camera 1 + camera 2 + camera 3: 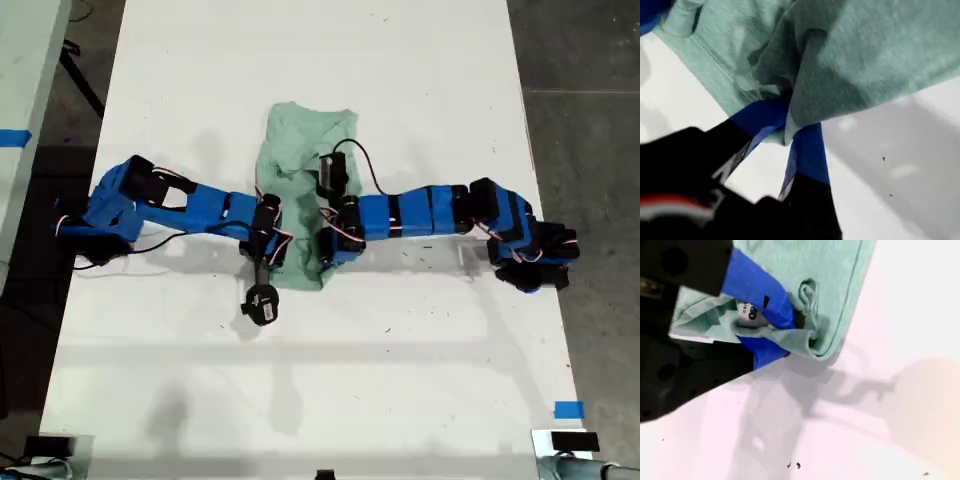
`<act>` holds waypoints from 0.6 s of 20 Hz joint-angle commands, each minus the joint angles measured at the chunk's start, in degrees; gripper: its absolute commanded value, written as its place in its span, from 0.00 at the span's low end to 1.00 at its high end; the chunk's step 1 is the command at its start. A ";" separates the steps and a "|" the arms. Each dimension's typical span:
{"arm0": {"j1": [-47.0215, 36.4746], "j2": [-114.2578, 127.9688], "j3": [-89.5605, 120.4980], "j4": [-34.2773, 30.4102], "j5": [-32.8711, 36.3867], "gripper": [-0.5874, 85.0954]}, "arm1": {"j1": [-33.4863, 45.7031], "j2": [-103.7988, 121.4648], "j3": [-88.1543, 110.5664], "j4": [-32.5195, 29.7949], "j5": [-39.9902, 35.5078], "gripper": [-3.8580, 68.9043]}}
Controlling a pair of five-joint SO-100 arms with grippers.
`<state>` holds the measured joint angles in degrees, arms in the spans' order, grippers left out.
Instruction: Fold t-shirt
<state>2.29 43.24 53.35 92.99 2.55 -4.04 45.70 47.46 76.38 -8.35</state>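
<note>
Two blue end effectors, my first gripper (790, 122) and my second gripper (790, 330), each pinch bunched cloth of the mint-green t-shirt (300, 170), which lies crumpled mid-way across the white table (420, 60), long axis running from the exterior view's top to its bottom.

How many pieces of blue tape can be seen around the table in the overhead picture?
2. One blue tape piece is at the exterior view's left edge, on the pale surface beside the table. The other tape piece is near the table's lower corner on the exterior view's right. More may lie outside the picture.
</note>
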 commanded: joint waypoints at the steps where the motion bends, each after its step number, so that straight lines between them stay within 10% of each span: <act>1: 0.00 0.88 -1.14 1.93 0.09 0.01 | -0.88 0.79 -2.46 1.85 0.62 0.04; 12: 17.49 19.34 -3.25 4.39 -6.15 0.01 | -15.21 18.81 0.44 7.91 14.24 0.04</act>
<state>15.82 55.90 52.03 96.24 -1.41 -16.88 57.04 47.72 81.74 4.04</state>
